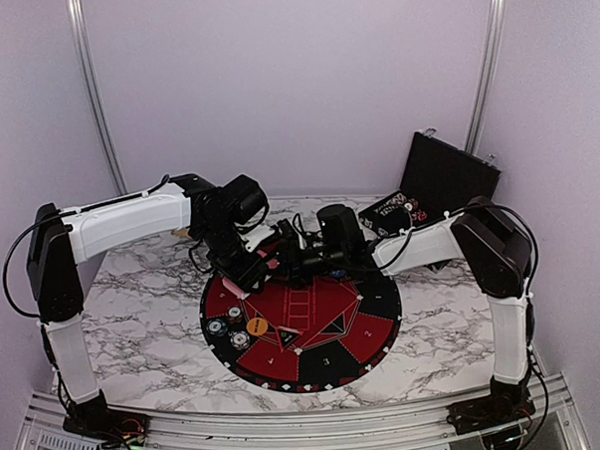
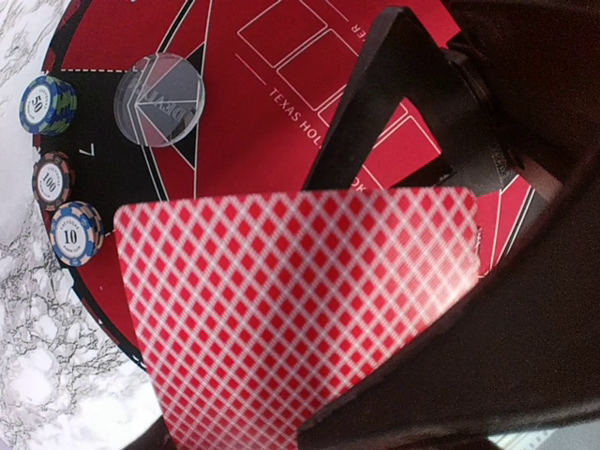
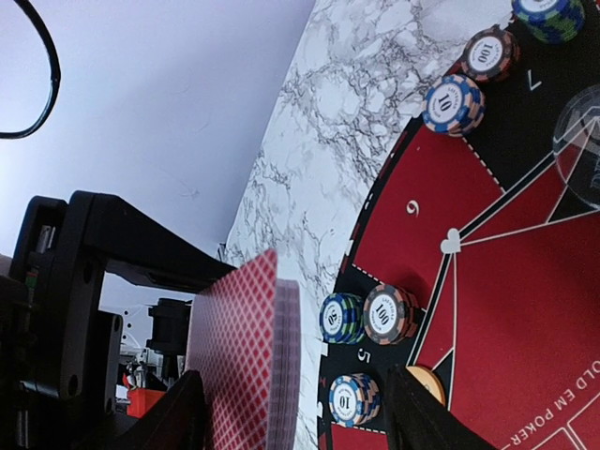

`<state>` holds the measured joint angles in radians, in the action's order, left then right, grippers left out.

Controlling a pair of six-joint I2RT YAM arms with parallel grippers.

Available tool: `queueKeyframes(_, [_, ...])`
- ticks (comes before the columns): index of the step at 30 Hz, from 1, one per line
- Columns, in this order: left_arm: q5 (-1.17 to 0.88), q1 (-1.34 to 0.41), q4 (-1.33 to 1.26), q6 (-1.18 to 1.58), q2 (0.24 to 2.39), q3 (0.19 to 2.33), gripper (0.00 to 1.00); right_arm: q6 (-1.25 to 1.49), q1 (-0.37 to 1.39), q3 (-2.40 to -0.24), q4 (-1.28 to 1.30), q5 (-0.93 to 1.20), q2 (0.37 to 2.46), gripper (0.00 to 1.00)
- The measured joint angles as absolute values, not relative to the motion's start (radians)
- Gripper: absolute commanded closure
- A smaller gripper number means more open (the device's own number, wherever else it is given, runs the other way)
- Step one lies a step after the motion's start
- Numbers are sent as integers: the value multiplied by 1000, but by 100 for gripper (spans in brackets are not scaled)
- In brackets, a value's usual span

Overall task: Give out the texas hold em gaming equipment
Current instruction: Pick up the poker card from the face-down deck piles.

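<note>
Top view: the left gripper (image 1: 244, 275) and right gripper (image 1: 297, 263) meet nose to nose over the upper left rim of the round mat (image 1: 374, 321); chip stacks (image 1: 218, 329) sit at its left edge.

Left wrist view: the left fingers are clamped on a deck of red-backed cards (image 2: 300, 309), which fills the lower frame above the felt; a clear dealer disc (image 2: 159, 98) lies at upper left.

Right wrist view: the right fingers (image 3: 178, 417) stand open astride the deck's edge at lower left, gripping nothing. To peel cleanly, the right gripper should pinch only the outermost card; it should draw sideways slowly, with the left holding firm.
</note>
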<state>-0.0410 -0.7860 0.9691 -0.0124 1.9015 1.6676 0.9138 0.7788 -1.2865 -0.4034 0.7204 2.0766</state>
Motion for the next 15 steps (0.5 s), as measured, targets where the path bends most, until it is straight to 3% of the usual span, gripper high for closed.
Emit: queueKeyframes(15, [-39,-782,970,-13,1901,1668,67,903,768,-1286,-400,703,2074,38])
